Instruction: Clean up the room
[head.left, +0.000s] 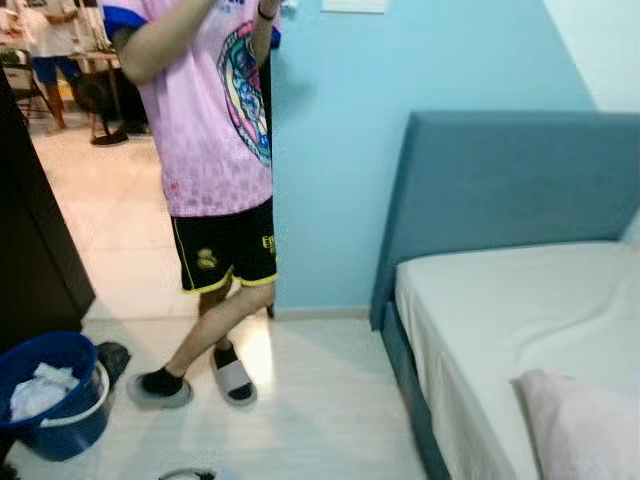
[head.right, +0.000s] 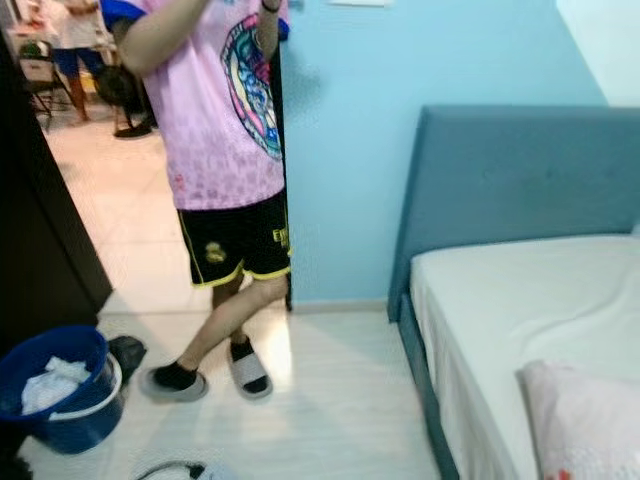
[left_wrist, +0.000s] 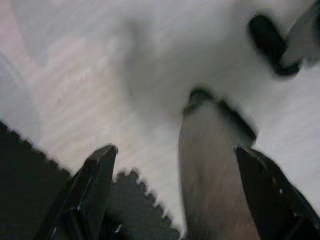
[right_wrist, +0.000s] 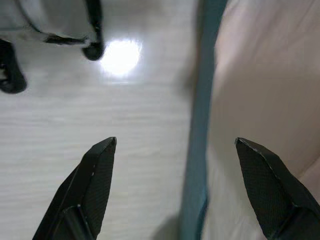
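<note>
A person (head.left: 210, 150) in a pink shirt fills the upper left of your head view, blocking the doorway. The bucket (head.left: 50, 395) holding a white cloth (head.left: 38, 390) sits lower left, the bed (head.left: 520, 330) at right. Your left gripper (left_wrist: 175, 165) and right gripper (right_wrist: 175, 160) gape wide, holding nothing.

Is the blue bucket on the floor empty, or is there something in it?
Not empty. The blue bucket stands upright near the person's feet, with crumpled white cloth showing above its rim.
</note>
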